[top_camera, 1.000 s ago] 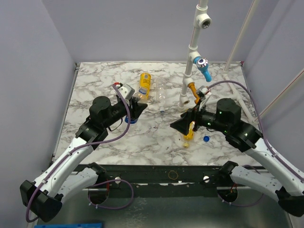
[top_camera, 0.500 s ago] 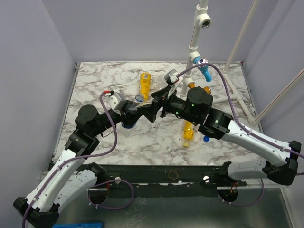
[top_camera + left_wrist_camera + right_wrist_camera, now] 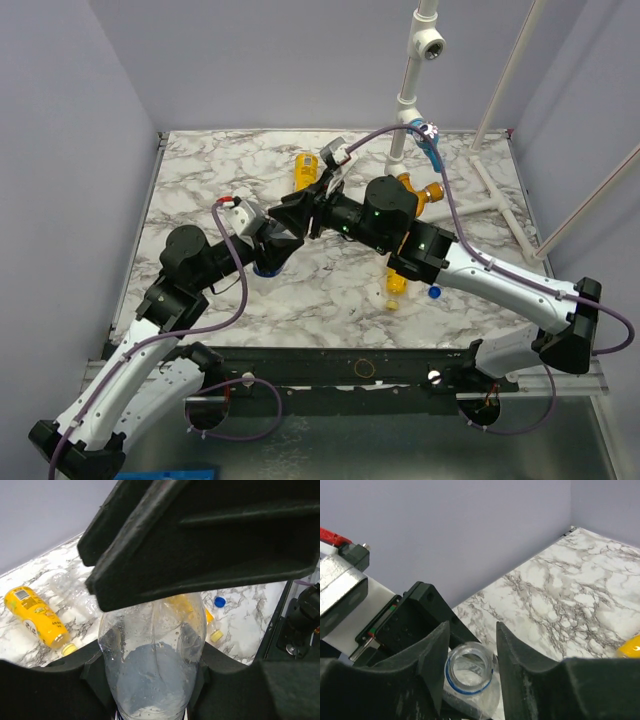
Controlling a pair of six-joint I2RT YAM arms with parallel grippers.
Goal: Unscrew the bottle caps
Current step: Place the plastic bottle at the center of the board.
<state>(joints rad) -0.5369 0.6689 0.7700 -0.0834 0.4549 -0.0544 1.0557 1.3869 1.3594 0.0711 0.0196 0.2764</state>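
Observation:
My left gripper is shut on the body of a clear bottle with a blue label and holds it off the table. The bottle's mouth is uncapped, with a blue ring round the neck. My right gripper straddles that neck with its jaws narrowed and a thin gap on one side. In the top view the two grippers meet left of centre, left gripper and right gripper. A loose blue cap lies on the table. Two yellow bottles lie capped, one at the back, one near the front.
A plain clear bottle lies on the marble table beside the back yellow bottle. A white pipe stand with blue and orange fittings rises at the back right. Grey walls enclose the table on three sides.
My right arm has swung from the right side across to the bottle in my left gripper, and its jaws have narrowed round the neck. The left arm drew back slightly, still holding the bottle.

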